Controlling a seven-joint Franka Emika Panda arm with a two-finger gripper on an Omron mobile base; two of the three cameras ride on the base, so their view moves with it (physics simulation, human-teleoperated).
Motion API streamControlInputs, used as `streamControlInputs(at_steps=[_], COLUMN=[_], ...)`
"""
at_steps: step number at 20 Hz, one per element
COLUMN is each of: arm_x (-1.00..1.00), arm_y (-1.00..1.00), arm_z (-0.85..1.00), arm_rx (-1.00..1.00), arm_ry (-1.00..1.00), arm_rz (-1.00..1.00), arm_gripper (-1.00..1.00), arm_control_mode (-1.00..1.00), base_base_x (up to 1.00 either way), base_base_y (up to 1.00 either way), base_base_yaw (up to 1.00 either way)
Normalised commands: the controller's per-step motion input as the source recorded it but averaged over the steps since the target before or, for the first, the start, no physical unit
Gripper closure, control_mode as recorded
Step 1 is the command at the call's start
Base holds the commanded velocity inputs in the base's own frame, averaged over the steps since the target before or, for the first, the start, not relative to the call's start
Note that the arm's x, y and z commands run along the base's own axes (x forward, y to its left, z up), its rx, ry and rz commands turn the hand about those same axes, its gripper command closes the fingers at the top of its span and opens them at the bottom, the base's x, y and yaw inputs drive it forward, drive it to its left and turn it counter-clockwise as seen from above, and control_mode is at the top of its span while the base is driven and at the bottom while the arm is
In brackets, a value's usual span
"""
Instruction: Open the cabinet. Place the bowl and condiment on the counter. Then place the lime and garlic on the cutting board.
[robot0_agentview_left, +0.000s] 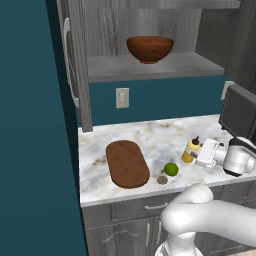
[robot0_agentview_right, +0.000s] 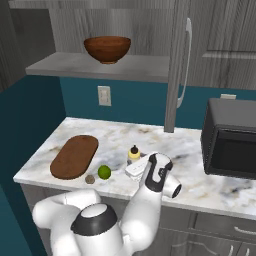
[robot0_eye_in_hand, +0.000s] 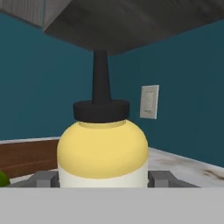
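Note:
The cabinet stands open, its door (robot0_agentview_left: 75, 60) swung wide, and the wooden bowl (robot0_agentview_left: 149, 48) (robot0_agentview_right: 107, 48) sits on its grey shelf (robot0_agentview_left: 150, 67). The yellow condiment (robot0_agentview_left: 190, 150) (robot0_agentview_right: 133, 154) (robot0_eye_in_hand: 103, 153) stands upright on the marble counter (robot0_agentview_left: 150, 132). My gripper (robot0_agentview_left: 197, 154) (robot0_agentview_right: 134, 165) (robot0_eye_in_hand: 103, 179) reaches it from the right, its fingers (robot0_eye_in_hand: 43, 178) pressed against both sides of the bottle. Left of the bottle lie the lime (robot0_agentview_left: 171, 169) (robot0_agentview_right: 104, 172) and the garlic (robot0_agentview_left: 162, 179) (robot0_agentview_right: 90, 179), both on the counter beside the cutting board (robot0_agentview_left: 127, 163) (robot0_agentview_right: 75, 156).
A black microwave (robot0_agentview_right: 232, 145) stands on the counter's right end, close behind my arm. A wall outlet (robot0_agentview_left: 122, 97) is on the teal backsplash. The counter's front edge runs just below the garlic, with drawers (robot0_agentview_left: 150, 207) under it.

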Motion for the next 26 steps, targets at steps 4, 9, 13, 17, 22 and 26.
streamControlInputs(at_steps=[4, 9, 13, 17, 22, 26], arm_x=[0.14, 0.04, 0.0, -0.02, -0.05, -0.06], arm_y=[-0.01, 0.0, 0.04, 0.0, 0.0, 0.0], arm_z=[-0.14, -0.08, -0.06, 0.0, 0.0, 0.0], arm_rx=[0.0, 0.0, 0.0, 0.0, 0.0, 0.0], arm_ry=[-0.02, -0.01, -0.02, -0.06, -0.08, -0.08], arm_rz=[0.03, 0.02, 0.02, 0.0, 0.0, 0.0], arm_gripper=[1.0, 1.0, -1.0, -1.0, -1.0, -1.0], arm_control_mode=[-1.0, -1.0, -1.0, -1.0, -1.0, -1.0], base_base_x=[0.0, 0.0, 0.0, 0.0, 0.0, 0.0], base_base_y=[0.0, 0.0, 0.0, 0.0, 0.0, 0.0], base_base_yaw=[0.0, 0.0, 0.0, 0.0, 0.0, 0.0])
